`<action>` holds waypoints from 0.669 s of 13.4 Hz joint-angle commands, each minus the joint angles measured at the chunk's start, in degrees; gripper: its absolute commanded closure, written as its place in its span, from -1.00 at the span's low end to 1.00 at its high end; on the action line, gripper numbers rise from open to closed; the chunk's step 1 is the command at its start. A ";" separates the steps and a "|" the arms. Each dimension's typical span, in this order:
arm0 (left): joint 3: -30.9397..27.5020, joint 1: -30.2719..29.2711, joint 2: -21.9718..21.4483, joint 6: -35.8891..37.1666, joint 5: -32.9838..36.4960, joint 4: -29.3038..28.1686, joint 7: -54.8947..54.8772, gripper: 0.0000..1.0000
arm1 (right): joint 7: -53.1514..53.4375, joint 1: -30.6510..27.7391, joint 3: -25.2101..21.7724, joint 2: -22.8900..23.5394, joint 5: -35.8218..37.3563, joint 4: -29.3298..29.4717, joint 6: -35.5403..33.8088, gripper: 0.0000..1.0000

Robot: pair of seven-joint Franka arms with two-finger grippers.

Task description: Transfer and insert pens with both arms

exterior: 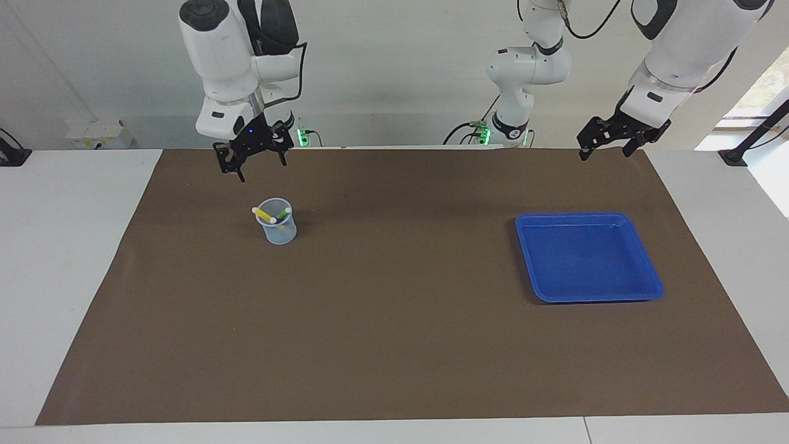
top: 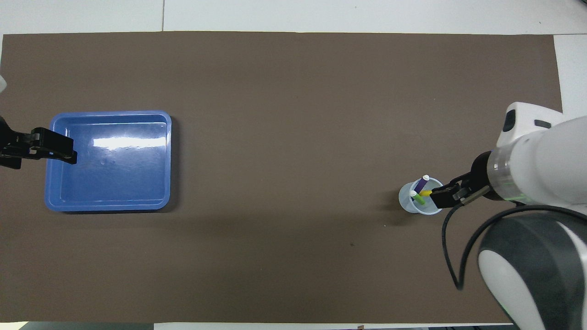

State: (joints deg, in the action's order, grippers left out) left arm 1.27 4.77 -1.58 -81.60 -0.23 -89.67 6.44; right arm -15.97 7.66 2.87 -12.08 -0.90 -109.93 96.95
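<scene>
A clear plastic cup (exterior: 276,229) stands on the brown mat toward the right arm's end. The pens stand tilted in it: yellow (exterior: 265,215), green (exterior: 283,214) and, in the overhead view, purple (top: 421,184). The cup (top: 409,200), yellow pen (top: 426,193) and green pen (top: 418,198) also show there. My right gripper (exterior: 263,170) hangs open and empty above the cup; in the overhead view (top: 445,196) it covers the cup's rim. My left gripper (exterior: 605,152) is open and empty, raised over the mat's robot-side edge, and in the overhead view (top: 56,149) over the tray's outer rim.
An empty blue tray (exterior: 585,259) lies on the mat toward the left arm's end; it shows in the overhead view (top: 110,178) too. The brown mat (exterior: 394,320) covers most of the white table. Two smaller white arm bases with green lights stand at the robots' edge.
</scene>
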 commanded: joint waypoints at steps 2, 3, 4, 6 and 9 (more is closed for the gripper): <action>0.58 -0.20 0.44 1.09 -0.56 0.99 0.77 -1.00 | 4.19 -3.62 0.21 3.37 -1.73 14.38 -13.09 -1.00; 0.49 -0.20 0.44 1.09 -0.56 0.90 0.77 -1.00 | 4.37 -3.79 0.21 3.03 -1.56 14.74 -13.98 -1.00; 0.58 -0.20 0.44 1.09 -0.47 0.99 0.77 -1.00 | 4.46 -3.88 0.21 2.59 -1.56 13.70 -14.16 -1.00; 0.58 -0.20 0.26 1.00 -0.21 0.99 0.77 -1.00 | 4.46 -4.15 0.12 2.58 -1.65 13.87 -14.43 -1.00; 0.58 -0.20 0.09 1.09 -0.21 0.99 0.68 -1.00 | 6.04 -3.71 0.21 2.67 -1.65 13.96 -13.46 -1.00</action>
State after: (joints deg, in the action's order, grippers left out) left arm 1.46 4.80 -1.47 -81.55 -0.25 -89.55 6.47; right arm -11.46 4.58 2.50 -10.09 -1.56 -97.19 83.48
